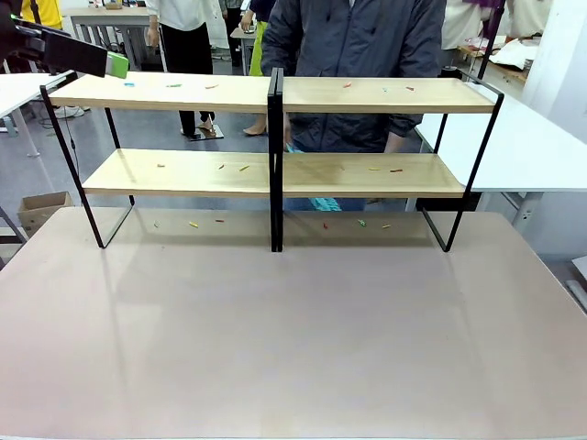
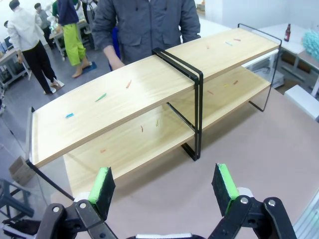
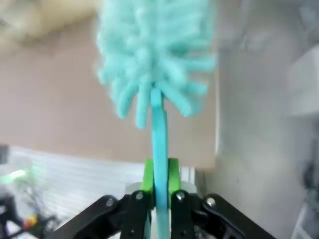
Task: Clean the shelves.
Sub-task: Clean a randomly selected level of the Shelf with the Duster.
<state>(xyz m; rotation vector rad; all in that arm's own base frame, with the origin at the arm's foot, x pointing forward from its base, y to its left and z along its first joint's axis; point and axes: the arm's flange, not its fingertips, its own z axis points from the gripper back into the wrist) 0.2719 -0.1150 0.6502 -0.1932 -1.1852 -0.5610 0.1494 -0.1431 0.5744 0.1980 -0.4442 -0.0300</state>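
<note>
at the far half of the pinkish-grey table (image 1: 293, 348) stand the shelves (image 1: 367, 95), a wide two-tier rack of four light wooden boards on a thin black frame, with a black upright at the middle. small coloured scraps (image 1: 213, 86) lie scattered on the top boards, on the lower boards and on the table under the rack. a person in a dark grey jacket (image 1: 353, 37) stands just behind the rack at the far side, hands low behind the boards.

the left gripper (image 1: 115, 64) hangs high at the left end of the rack, just beside the corner of the top board and apart from it. in the left wrist view the left gripper (image 2: 164, 181) looks down along the length of the shelves; its two green pads (image 2: 102, 185) stand wide apart with nothing between them and touch nothing.

the right gripper (image 3: 159, 174) has its jaws pressed together on the thin teal handle of a duster (image 3: 154, 55), the green pads tight on either side of the stem. the fluffy teal head stands straight out beyond the fingertips, blurred, over a brownish surface; whether it touches anything cannot be told. the same fluffy head (image 2: 312, 45) shows at the right edge of the left wrist view, beyond the far end of the rack, near a brown bottle (image 2: 287, 32) on a white table.
</note>
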